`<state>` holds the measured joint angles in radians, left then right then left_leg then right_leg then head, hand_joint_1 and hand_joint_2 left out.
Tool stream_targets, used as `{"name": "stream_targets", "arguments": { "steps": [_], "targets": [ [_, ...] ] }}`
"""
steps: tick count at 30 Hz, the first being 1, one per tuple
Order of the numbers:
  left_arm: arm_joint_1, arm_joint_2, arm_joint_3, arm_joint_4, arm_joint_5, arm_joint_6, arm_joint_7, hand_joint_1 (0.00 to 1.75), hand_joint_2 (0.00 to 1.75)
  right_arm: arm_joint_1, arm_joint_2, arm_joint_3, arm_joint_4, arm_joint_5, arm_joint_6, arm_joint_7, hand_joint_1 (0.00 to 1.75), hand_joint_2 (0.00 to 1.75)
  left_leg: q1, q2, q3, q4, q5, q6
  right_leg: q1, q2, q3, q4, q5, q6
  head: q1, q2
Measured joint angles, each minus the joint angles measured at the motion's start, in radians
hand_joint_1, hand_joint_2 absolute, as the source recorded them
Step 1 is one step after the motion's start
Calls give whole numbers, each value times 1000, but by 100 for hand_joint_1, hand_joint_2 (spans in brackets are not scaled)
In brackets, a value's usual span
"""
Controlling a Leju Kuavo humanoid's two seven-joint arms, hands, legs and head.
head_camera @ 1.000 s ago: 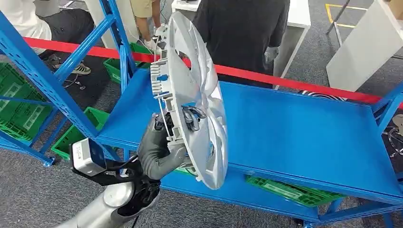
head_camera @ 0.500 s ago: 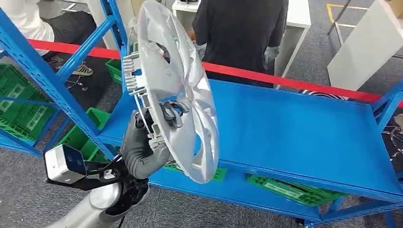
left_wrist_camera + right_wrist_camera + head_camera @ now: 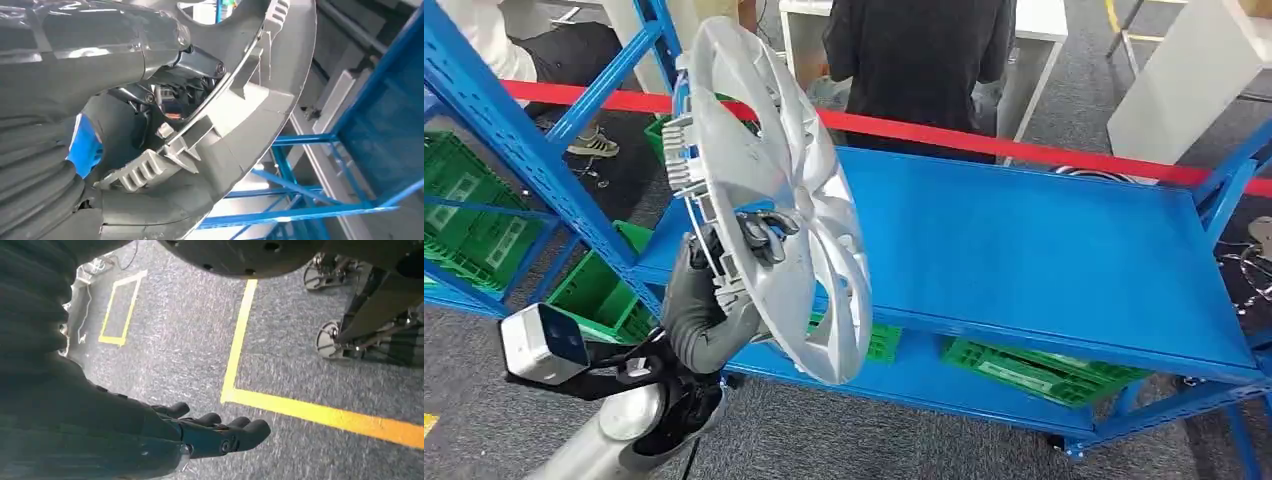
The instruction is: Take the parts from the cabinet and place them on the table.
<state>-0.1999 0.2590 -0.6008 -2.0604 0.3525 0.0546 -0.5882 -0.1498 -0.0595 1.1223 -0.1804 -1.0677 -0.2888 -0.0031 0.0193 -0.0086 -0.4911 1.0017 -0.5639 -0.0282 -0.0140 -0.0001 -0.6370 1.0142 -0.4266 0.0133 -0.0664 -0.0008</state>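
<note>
The left hand (image 3: 714, 300) is clamped on the rim of the silver hubcap (image 3: 774, 190), held upright above the blue shelf's (image 3: 1024, 250) left edge. Gripped off-centre, it could twist and slip. The right hand (image 3: 210, 432) hangs empty, fingers apart.

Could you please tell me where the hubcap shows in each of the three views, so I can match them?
Head view: hubcap left of centre, on edge, gripped by the left hand.
Left wrist view: its ribbed rim arcs across the middle, close up.
Right wrist view: not in it.
Shared landmark: blue rack, also.
</note>
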Motion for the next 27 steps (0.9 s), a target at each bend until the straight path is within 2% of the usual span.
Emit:
{"name": "stream_targets", "arguments": {
  "steps": [1, 3, 4, 5, 6, 8, 9, 10, 11, 12, 13, 14, 15, 16, 18, 19, 20, 21, 23, 24, 25, 26, 27],
  "targets": [
    [1, 2, 1, -1, 0, 0, 0, 175, 175, 1, 0, 0, 0, 0, 0, 0, 0, 175, -2, 1, -5, 5, 2, 6, -1, 0, 0, -5, 7, 8, 2, 0],
    [2, 3, 2, -3, 0, 0, 0, 175, 175, 4, 0, 0, 0, 0, -1, 0, 0, 175, -7, 1, -14, 8, 17, 26, -6, 3, -1, -15, 26, 21, 1, 0],
    [1, 4, 2, -3, 0, 0, 0, 175, 175, 5, 0, 0, 0, 0, -1, 0, 0, 175, -3, 3, -22, 6, 28, 36, -8, 2, -7, -7, 12, 26, 2, 0],
    [2, 4, 2, -3, 0, 0, 0, 175, 175, 7, 0, 0, 0, 0, -1, 0, 0, 175, -4, 3, -30, 6, 37, 43, -7, 1, -16, 20, -34, 29, 3, 0],
    [2, 4, 2, -5, 0, 0, 0, 175, 175, 8, 0, 0, 0, 0, -1, 0, 0, 175, -6, 3, -41, 6, 46, 49, -5, 1, -31, 77, -89, 31, 7, 0],
    [3, 5, 2, -6, 2, -1, -1, 175, 175, 6, 0, 0, 0, 0, 0, 3, 0, 175, -13, 2, -67, 7, 65, 56, -4, 2, -67, 232, -190, 31, 10, 0],
    [3, 6, 2, -6, 5, -2, -2, 175, 175, 6, 0, 0, 0, 1, 0, 4, 0, 175, -19, 2, -80, 7, 75, 58, -2, 2, -71, 286, -214, 28, 10, 0],
    [4, 6, 2, -6, 10, -3, -2, 175, 175, 6, 0, 0, 0, 1, 1, 7, 0, 175, -25, 2, -92, 7, 84, 61, 0, 2, -59, 297, -207, 21, 11, 0],
    [4, 7, 3, -6, 12, -4, -2, 175, 175, 6, 0, 0, 0, 1, 2, 10, 0, 175, -31, 2, -104, 7, 94, 63, 5, 2, -29, 269, -182, 10, 12, 0],
    [4, 8, 3, -6, 13, -4, -3, 175, 175, 7, 0, 0, 0, 1, 2, 13, 0, 175, -38, 1, -115, 7, 102, 62, 12, 2, 18, 206, -151, -3, 12, 0],
    [4, 9, 4, -8, 13, -4, -3, 175, 175, 6, 0, 0, 0, 1, 2, 14, 0, 175, -43, 0, -123, 7, 110, 63, 23, 3, 81, 111, -125, -23, 11, 0],
    [4, 10, 6, -10, 13, -4, -3, 175, 175, 5, 0, 0, 0, 1, 2, 14, 0, 175, -41, 2, -127, 7, 117, 64, 40, 3, 146, 17, -120, -46, 11, 0],
    [4, 10, 9, -11, 14, -5, -4, 175, 175, 5, -7, 0, 0, 1, 2, 15, 0, 175, -50, 3, -134, 8, 125, 59, 43, -1, 180, -46, -139, -62, 9, 0],
    [5, 11, 11, -12, 17, -6, -4, 175, 175, 4, -6, 0, -3, 1, 4, 14, 0, 175, -42, 8, -136, 5, 135, 55, 47, -2, 175, -47, -128, -49, 9, 0],
    [5, 12, 18, -12, 22, -8, -4, 175, 175, 6, -5, 0, -3, 1, 5, 17, 0, 175, -34, 10, -138, 1, 150, 47, 55, 1, 169, -53, -113, -61, 12, 0],
    [6, 13, 21, -13, 23, -8, -3, 175, 175, 8, -3, 0, -3, 2, 5, 20, 0, 175, -41, 8, -139, -2, 152, 42, 50, -2, 169, -72, -94, -61, 13, 0],
    [8, 16, 25, -13, 26, -10, -1, 175, 175, 7, 1, 1, -3, 4, 9, 24, 0, 175, -39, 6, -149, 10, 124, 36, 41, -9, 166, -83, -78, -55, 14, 0],
    [7, 17, 27, -13, 30, -11, 2, 175, 175, 8, 0, 1, -3, 9, 11, 28, 0, 175, -35, 5, -166, 55, 59, 29, 37, -9, 151, -85, -64, -63, 12, 0],
    [8, 20, 29, -12, 40, -13, 10, 175, 175, 9, 4, 1, -3, 10, 13, 36, 0, 175, -20, 5, -202, 196, -49, 11, 33, -10, 122, -83, -43, -55, 10, 0],
    [8, 21, 29, -10, 45, -16, 13, 175, 175, 9, 7, 1, -3, 10, 13, 37, 0, 175, -12, 5, -214, 258, -71, 3, 29, -11, 106, -81, -31, -50, 10, 0],
    [9, 21, 29, -7, 47, -19, 16, 175, 175, 9, 9, 1, -3, 10, 12, 37, 0, 175, -6, 5, -213, 293, -61, -6, 23, -12, 87, -76, -21, -42, 11, 0],
    [9, 21, 29, -5, 50, -21, 17, 175, 175, 9, 10, 1, -3, 8, 7, 36, 0, 175, 1, 7, -192, 285, -24, -17, 14, -13, 66, -69, -12, -34, 9, 0],
    [9, 21, 29, -5, 50, -22, 17, 175, 175, 8, 10, 1, -3, 6, 3, 31, 0, 175, 9, 9, -154, 245, 20, -30, 5, -14, 44, -56, -6, -24, 10, 0]
  ]
}}
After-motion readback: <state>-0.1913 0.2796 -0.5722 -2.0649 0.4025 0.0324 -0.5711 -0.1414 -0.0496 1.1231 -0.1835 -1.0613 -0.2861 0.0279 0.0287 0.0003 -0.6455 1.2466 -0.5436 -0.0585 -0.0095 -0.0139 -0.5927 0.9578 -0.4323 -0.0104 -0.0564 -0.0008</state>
